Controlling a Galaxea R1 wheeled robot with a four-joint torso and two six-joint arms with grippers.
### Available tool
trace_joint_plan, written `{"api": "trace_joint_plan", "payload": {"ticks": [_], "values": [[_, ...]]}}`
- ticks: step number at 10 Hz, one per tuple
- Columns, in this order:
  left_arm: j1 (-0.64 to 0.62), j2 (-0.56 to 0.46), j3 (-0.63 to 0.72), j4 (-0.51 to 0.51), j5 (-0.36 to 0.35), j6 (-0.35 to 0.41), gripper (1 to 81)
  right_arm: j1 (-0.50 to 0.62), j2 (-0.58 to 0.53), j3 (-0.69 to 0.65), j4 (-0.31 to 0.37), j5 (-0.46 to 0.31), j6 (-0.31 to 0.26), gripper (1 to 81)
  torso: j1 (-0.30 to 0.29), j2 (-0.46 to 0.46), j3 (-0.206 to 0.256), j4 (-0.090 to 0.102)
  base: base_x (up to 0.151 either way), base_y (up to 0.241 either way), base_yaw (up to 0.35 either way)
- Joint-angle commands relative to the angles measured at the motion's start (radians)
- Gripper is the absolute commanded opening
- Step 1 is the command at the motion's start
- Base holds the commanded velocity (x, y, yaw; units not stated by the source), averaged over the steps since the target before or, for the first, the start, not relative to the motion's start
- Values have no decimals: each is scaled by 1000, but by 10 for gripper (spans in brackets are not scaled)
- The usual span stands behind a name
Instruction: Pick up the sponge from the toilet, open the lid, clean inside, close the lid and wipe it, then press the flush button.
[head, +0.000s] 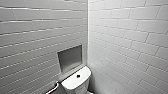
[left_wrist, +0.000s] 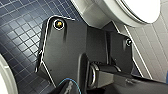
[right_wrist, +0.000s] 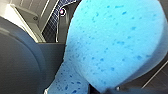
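Blue sponge clamped in right gripper; white toilet ahead

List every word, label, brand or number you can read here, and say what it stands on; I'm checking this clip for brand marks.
There are none. No readable text stands on the toilet, the flush button, the sponge, the wall tiles or the wall niche; all look plain.

a small bathroom: white brick-laid wall tiles meeting in a corner, a white toilet with a flush button below a recessed niche, dark blue mosaic floor.
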Motion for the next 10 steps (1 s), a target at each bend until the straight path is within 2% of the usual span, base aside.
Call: {"api": "trace_joint_plan", "payload": {"ticks": [1, 3, 5, 8, 9, 10], "values": [[-106, -118, 206, 106, 43, -2, 811, 36, -62, 123, 11, -64, -1, 10, 0, 0, 0, 0, 0, 0, 0], [-160, -178, 307, 114, 47, -2, 811, 41, -135, 228, 17, -52, 1, 10, 0, 0, 0, 0, 0, 0, 0], [-230, -259, 448, 114, 56, -2, 811, 44, -214, 331, 16, -19, 1, 10, 0, 0, -69, 0, 0, 0, 0], [-370, -363, 632, 103, 75, -7, 811, 55, -266, 384, 20, -4, 5, 10, 0, 0, -134, 0, 0, 0, 0], [-425, -379, 669, 99, 116, -15, 811, 55, -276, 392, 22, 10, 5, 10, 0, 0, -98, 0, 0, 0, 0], [-482, -379, 683, 94, 157, -21, 811, 56, -284, 398, 22, 11, 5, 10, 0, 0, -115, 0, 0, 0, 0]]}}
